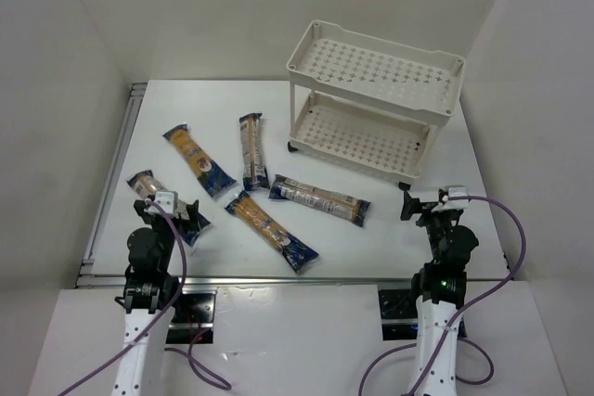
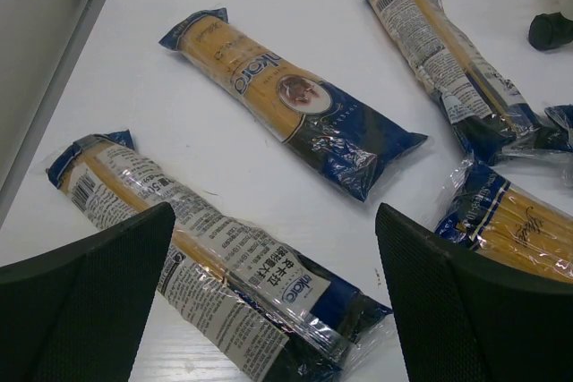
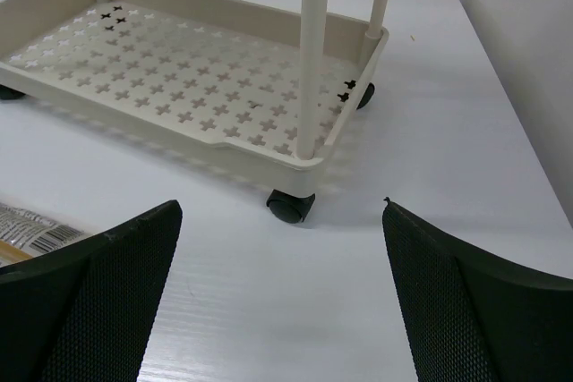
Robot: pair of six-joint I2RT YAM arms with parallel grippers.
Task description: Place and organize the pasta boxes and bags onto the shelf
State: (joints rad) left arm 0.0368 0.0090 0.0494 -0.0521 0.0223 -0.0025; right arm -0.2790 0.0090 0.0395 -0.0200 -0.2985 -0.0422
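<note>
Several long packets of yellow pasta with dark blue ends lie flat on the white table left of centre. In the top view they are a far-left one [image 1: 198, 161], a middle one [image 1: 251, 150], a near one [image 1: 271, 229], a right one [image 1: 320, 199], and one under my left gripper [image 1: 167, 203]. The left gripper [image 2: 277, 297] is open and hovers over that packet [image 2: 206, 248]. The cream two-tier shelf [image 1: 371, 99] stands at the back right with both trays bare. My right gripper [image 1: 422, 203] is open and empty, facing the shelf's lower tray [image 3: 197, 69].
White walls enclose the table on three sides. A metal rail [image 1: 111, 173] runs along the left edge. The shelf's dark wheel [image 3: 291, 206] stands just ahead of the right gripper [image 3: 277, 301]. A packet's end [image 3: 27, 230] shows at the left of the right wrist view.
</note>
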